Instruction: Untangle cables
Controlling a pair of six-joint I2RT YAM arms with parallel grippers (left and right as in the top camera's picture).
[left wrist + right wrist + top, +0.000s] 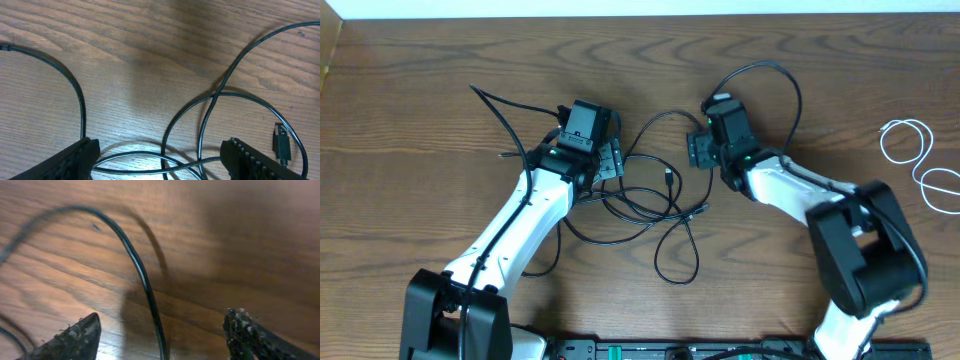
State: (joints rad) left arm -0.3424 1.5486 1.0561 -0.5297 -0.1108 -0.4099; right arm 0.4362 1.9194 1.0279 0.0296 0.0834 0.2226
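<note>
Ridged black fingers (pixel 75 157) of the left gripper (pixel 160 150) fill the near edge of its wrist view. They are spread wide and grasp nothing. Crossed loops of the black cables (pixel 216 93) lie on the table (pixel 125 45) between them, with a plug (pixel 281 142) just beside the right finger. Rightward, the tangle (pixel 638 207) spreads across mid-table. The right gripper (pixel 160 330) is likewise released, one strand (pixel 138 265) running between its fingers. The white cable (pixel 920 160) lies well apart at the right edge. The step should go best if each gripper pinches a single strand away from any crossing, then the arms draw apart slowly.
</note>
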